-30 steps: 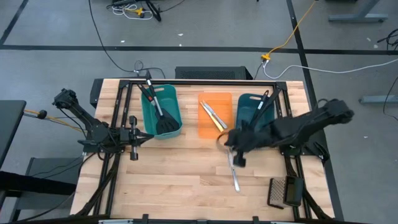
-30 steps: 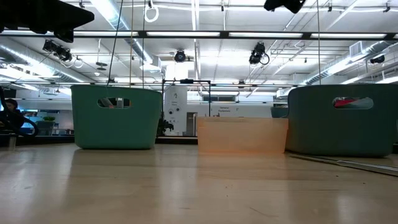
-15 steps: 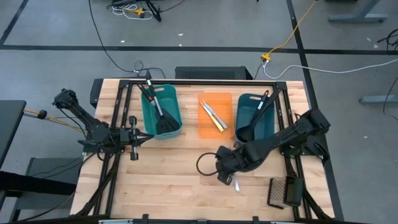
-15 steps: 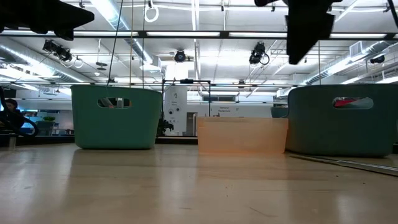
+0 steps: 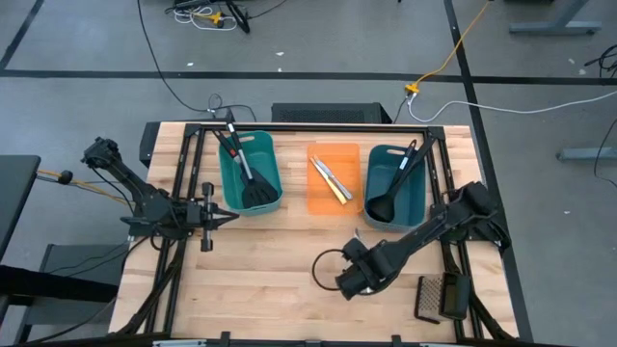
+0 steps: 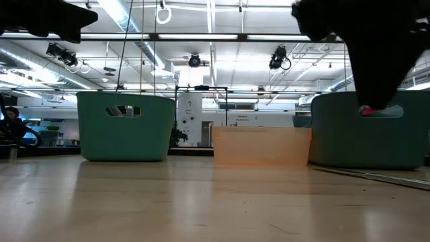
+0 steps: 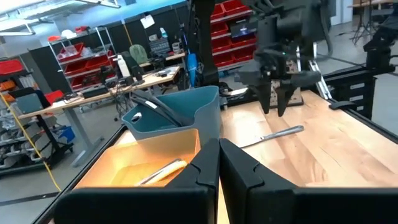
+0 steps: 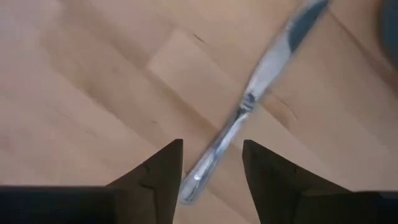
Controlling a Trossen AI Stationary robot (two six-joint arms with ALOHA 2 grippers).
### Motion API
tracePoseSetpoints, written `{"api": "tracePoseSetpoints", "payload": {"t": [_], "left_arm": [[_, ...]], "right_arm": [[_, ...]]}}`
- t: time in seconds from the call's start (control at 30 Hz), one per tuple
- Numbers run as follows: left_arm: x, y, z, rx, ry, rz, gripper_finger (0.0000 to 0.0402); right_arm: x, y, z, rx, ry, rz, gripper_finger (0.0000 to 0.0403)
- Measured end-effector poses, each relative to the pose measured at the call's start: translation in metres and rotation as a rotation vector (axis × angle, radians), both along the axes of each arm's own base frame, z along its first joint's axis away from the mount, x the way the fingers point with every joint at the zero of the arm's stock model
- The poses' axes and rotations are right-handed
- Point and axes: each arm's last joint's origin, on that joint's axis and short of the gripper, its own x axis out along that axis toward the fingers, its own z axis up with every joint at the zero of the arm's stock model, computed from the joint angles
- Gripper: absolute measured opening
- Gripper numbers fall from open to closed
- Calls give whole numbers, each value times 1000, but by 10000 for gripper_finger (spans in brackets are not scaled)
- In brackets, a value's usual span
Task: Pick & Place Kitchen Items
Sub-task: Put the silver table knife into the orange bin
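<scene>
A silver knife [image 8: 261,81] lies flat on the wooden table; only its tip [image 5: 357,234] shows in the high view. My right gripper [image 8: 211,163] hangs open just above it, with the knife's handle end between the two fingers; it also shows in the left wrist view [image 7: 277,106] and the high view [image 5: 349,281]. My left gripper [image 5: 218,218] waits shut at the table's left. Black spatulas [image 5: 253,183] stand in the left teal tub [image 5: 272,159]. A black ladle [image 5: 382,202] lies in the right teal tub [image 5: 416,188]. Slim knives [image 5: 331,180] lie in the orange tray [image 5: 333,152].
A dark mesh grater [image 5: 439,297] lies at the table's near right corner, close to my right arm. The two tubs and the tray stand in a row along the far side [image 6: 262,144]. Bare wood stretches across the table's near middle and left.
My right gripper has swung from beside the right tub toward the table's near edge and come down over the silver knife, which has stayed where it lay. The ladle in the right tub, covered by the arm before, now shows.
</scene>
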Motion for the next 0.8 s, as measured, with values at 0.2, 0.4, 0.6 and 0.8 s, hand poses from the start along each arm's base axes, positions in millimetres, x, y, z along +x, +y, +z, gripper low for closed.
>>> {"api": "tracePoseSetpoints", "payload": {"t": [0.2,0.4,0.6,0.8], "left_arm": [[0,0,-2,6,16,0,11],[0,0,-2,3,15,0,11],[0,0,-2,-31,13,0,11],[0,-1,-2,-53,14,-42,11]], "right_arm": [[5,9,-33,8,114,-38,176],[7,11,-62,-46,213,-24,176],[8,11,-70,-81,217,39,176],[9,10,-71,-78,220,159,175]]}}
